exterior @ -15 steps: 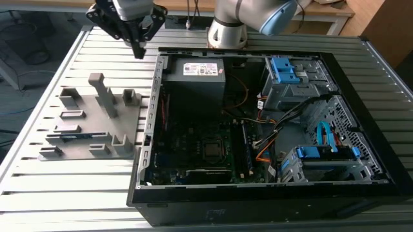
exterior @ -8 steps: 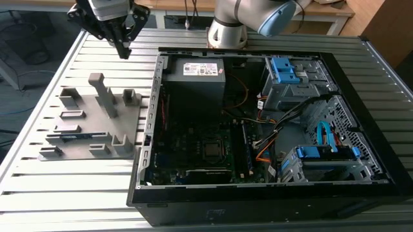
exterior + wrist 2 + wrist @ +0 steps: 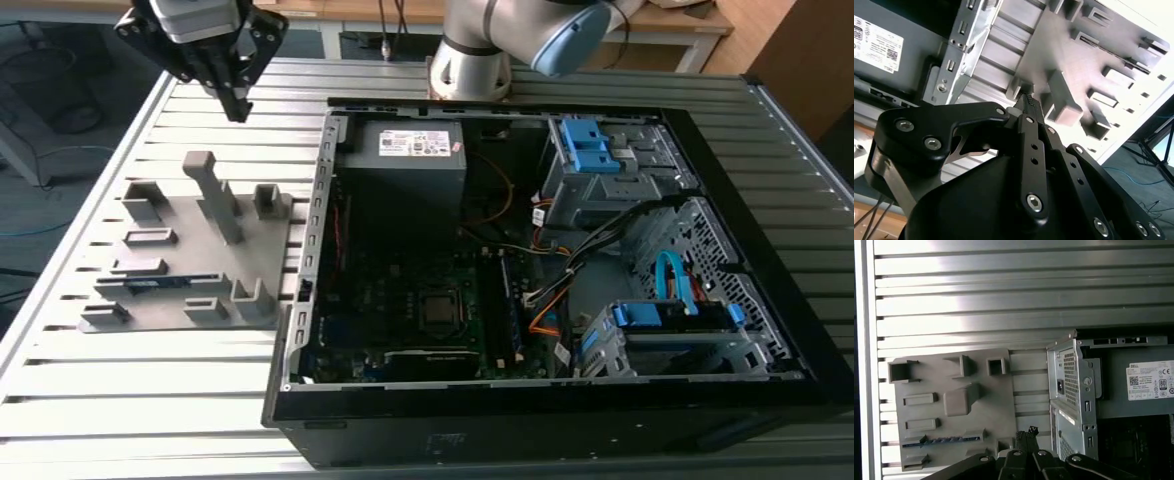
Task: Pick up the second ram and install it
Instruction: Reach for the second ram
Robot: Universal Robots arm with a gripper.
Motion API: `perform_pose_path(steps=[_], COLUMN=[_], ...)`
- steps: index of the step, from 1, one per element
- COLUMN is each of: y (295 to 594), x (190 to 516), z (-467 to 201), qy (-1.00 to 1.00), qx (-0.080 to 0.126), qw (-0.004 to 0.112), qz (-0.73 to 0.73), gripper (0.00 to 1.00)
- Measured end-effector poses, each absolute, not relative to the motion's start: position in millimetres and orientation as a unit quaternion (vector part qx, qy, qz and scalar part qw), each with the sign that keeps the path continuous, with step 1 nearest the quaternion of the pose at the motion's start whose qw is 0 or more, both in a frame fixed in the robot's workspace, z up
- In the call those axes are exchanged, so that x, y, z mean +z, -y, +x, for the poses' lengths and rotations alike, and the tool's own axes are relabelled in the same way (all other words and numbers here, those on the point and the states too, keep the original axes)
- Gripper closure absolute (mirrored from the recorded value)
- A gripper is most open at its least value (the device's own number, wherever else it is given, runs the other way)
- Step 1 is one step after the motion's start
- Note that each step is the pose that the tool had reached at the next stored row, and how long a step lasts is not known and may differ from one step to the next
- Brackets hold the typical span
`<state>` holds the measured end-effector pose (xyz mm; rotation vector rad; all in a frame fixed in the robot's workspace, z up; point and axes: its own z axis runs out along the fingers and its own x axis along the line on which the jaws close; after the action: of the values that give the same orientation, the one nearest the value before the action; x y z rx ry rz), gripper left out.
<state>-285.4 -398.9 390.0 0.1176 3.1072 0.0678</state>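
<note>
Black 2-fingered gripper (image 3: 239,108) high at the exterior view's far left, over the ribbed aluminium table (image 3: 174,400), fingertips pressed together with nothing between them. Nearer, on the grey moulded holder tray (image 3: 184,262), the second ram (image 3: 939,440): thin blue-green memory stick, standing on edge in a long slot toward the tray's near-left part, well apart from the gripper. Right of the tray, open black computer case (image 3: 534,420), grey power-supply box (image 3: 400,170) at its far end.
</note>
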Motion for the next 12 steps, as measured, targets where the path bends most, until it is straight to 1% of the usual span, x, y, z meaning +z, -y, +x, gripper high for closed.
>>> perform_pose_path(steps=[12], y=[398.9], x=[388.8], z=[-316.3], qy=[-0.999], qx=[0.022], qw=[0.016], qz=[0.038], gripper=[0.9])
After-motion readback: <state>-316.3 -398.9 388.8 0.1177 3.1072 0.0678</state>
